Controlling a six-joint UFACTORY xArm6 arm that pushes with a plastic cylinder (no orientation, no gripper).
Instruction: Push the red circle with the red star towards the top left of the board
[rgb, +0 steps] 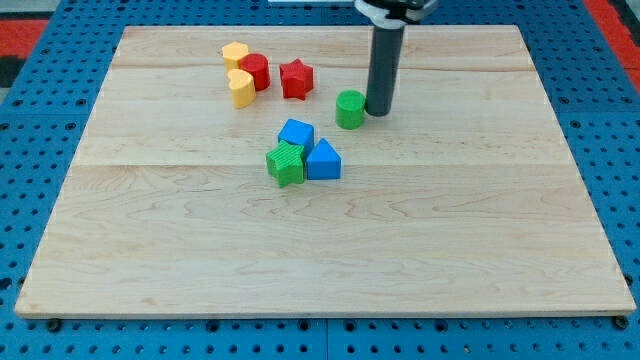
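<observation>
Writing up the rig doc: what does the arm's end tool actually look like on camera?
Only the end shows: a straight, dark grey to black cylindrical rod, matte and smooth, with no markings I can make out. My tip is a plain blunt end. At the view's top a white and black collar is cut off by the frame. No gripper and no cables show.

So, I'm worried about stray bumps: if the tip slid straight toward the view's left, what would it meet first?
Probably the green cylinder block, right beside my tip on its left.
</observation>
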